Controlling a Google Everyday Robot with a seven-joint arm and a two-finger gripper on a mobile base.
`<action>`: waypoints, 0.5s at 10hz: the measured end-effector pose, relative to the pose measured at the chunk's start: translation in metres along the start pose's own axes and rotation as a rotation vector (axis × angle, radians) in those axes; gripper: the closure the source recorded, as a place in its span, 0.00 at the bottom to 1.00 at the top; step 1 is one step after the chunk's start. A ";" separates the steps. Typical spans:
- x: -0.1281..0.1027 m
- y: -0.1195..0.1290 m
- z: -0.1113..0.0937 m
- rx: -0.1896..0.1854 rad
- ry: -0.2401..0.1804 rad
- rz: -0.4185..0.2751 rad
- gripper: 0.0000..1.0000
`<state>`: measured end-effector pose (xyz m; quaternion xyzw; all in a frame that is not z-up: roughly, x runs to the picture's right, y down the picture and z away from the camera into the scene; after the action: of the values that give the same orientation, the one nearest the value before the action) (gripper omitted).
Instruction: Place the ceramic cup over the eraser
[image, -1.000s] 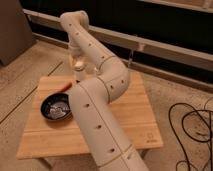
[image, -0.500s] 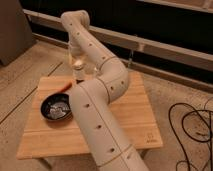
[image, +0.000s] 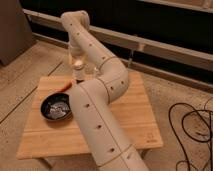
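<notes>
gripper: far left above table, fingers pinched on ceramic cup | black bowl: near left, greyish contents seen, unidentified

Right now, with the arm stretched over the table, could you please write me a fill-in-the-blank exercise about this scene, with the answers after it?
1. The round bowl on the wooden table is ____ in colour.
2. The small carrot-like piece just behind the bowl is ____ in colour.
3. Seen from the camera, the gripper, shut on the ceramic cup, hangs near the table's ____ edge.
Missing words: black; orange; far.
</notes>
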<state>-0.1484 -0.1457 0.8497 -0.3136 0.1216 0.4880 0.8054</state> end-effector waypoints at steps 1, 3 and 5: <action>0.000 0.000 0.000 0.000 0.000 0.000 1.00; 0.000 0.000 0.000 0.000 0.000 0.000 1.00; 0.000 0.000 0.000 0.006 0.004 -0.002 1.00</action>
<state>-0.1485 -0.1451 0.8497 -0.3123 0.1241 0.4864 0.8065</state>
